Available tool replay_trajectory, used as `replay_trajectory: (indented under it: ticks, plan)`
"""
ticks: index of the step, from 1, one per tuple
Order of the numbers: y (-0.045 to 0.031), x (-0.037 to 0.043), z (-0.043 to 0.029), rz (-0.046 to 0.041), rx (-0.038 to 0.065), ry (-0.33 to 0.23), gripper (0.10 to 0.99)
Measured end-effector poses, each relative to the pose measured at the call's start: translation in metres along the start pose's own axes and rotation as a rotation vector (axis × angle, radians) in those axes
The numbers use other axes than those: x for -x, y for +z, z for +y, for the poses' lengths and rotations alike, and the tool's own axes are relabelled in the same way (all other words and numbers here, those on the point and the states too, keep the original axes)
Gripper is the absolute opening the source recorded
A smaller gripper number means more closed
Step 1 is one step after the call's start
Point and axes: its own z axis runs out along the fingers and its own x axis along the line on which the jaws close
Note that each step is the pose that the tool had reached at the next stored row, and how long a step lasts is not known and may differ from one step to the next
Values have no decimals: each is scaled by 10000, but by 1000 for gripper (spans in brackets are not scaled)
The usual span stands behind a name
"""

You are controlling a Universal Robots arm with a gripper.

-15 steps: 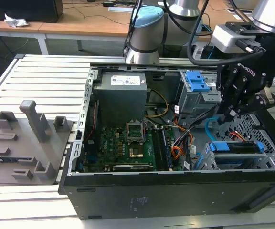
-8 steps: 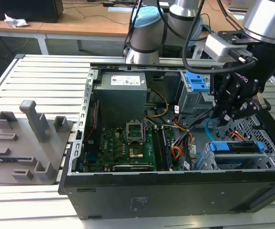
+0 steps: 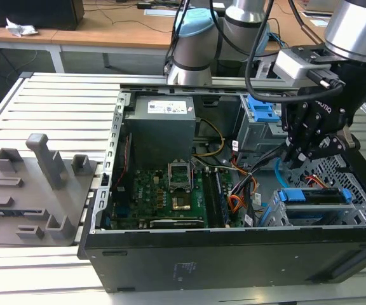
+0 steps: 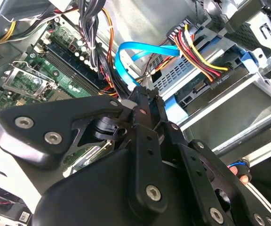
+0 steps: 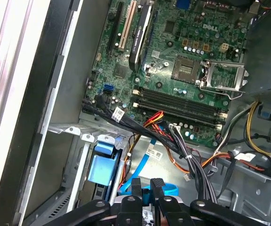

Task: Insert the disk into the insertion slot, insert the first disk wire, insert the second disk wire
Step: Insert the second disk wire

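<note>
Hanging inside the open computer case [image 3: 234, 254], the gripper [image 3: 297, 151] sits over the drive bays toward the exterior view's right. In the first wrist view its two black fingertips [image 5: 136, 187] stand close together with a narrow gap, and the flat blue data cable [image 5: 169, 190] lies beyond them; in the second wrist view the same blue data cable [image 4: 126, 70] loops away from the gripper [image 4: 142, 96] toward the drive cage.

The disk [image 3: 315, 196] in its bright blue carrier already lies seated in the insertion slot [image 3: 335, 171] of the perforated silvery cage, at about five o'clock from the gripper in the exterior view and just below it. In the second wrist view the disk [image 4: 196, 89] lies at about two o'clock from the fingertips, and a bundle of red, yellow and black power wires [image 4: 196, 52] runs to a connector [image 4: 218, 75] plugged at its end. The green motherboard [image 3: 164, 190] fills the case floor at nine o'clock from the gripper, and a grey fixture block [image 3: 37, 190] rests on the slatted table [image 3: 56, 101] outside the case.
</note>
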Motion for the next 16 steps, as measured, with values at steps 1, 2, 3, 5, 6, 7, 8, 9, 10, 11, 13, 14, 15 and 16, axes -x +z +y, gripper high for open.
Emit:
replay_trajectory:
  ticks: [1, 2, 3, 5, 6, 7, 8, 9, 10, 11, 13, 14, 15, 16]
  plan:
    - [0, 0, 0, 0, 0, 0, 196]
    - [0, 0, -1, 0, 0, 0, 196]
    - [0, 0, -1, 1, 0, 0, 196]
    - [0, 0, -2, 0, 0, 0, 196]
    - [0, -1, -2, 0, 0, 0, 196]
    - [0, -1, -2, 0, 0, 0, 208]
    - [1, -4, -2, 6, 2, -1, 333]
    - [1, -29, 4, 104, 26, 4, 333]
    - [3, -54, 11, 129, 33, 5, 333]
    - [5, -77, 16, 139, 35, 6, 333]
    - [7, -126, 28, 145, 36, 6, 333]
    - [8, -144, 32, 145, 36, 6, 333]
    - [10, -160, 36, 142, 36, 7, 333]
    - [9, -160, 36, 136, 34, 6, 318]
